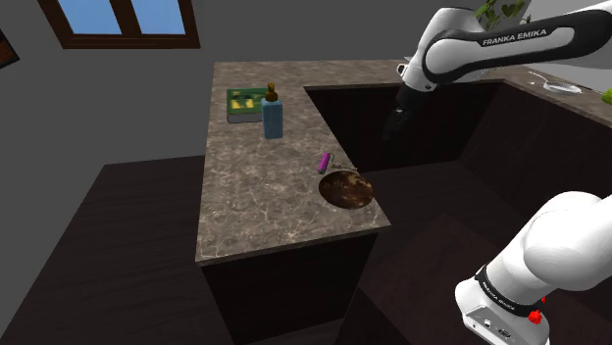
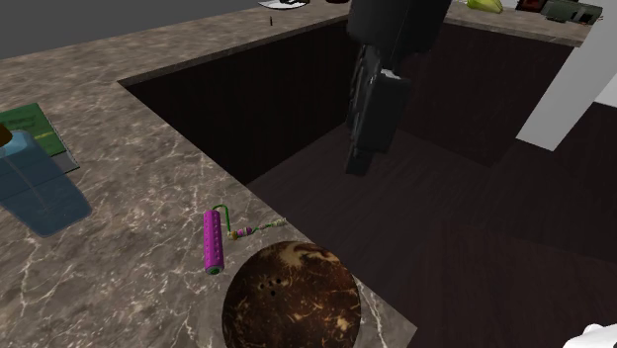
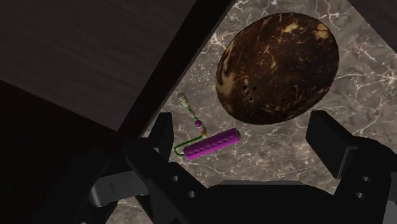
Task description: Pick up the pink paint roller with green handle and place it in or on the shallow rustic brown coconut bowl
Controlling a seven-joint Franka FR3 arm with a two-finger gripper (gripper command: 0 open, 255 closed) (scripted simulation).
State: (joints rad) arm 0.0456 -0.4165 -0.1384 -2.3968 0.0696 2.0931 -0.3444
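Observation:
The pink paint roller (image 1: 322, 162) (image 2: 213, 240) (image 3: 212, 144) lies flat on the brown marbled counter, its thin green handle (image 3: 190, 113) running toward the counter's edge. Right beside it sits the shallow brown coconut bowl (image 1: 346, 188) (image 2: 291, 297) (image 3: 277, 66), with nothing in it. My black gripper (image 1: 394, 125) (image 2: 366, 119) (image 3: 245, 141) hangs above the dark floor gap, off the counter, some way from the roller. Its fingers (image 3: 326, 135) stand wide apart and hold nothing.
A blue bottle (image 1: 272, 116) (image 2: 38, 186) and a green book (image 1: 245, 102) stand farther back on the counter (image 1: 265, 196). The counter runs in a U around a dark floor recess (image 2: 415, 227). A window (image 1: 123, 20) is in the far wall.

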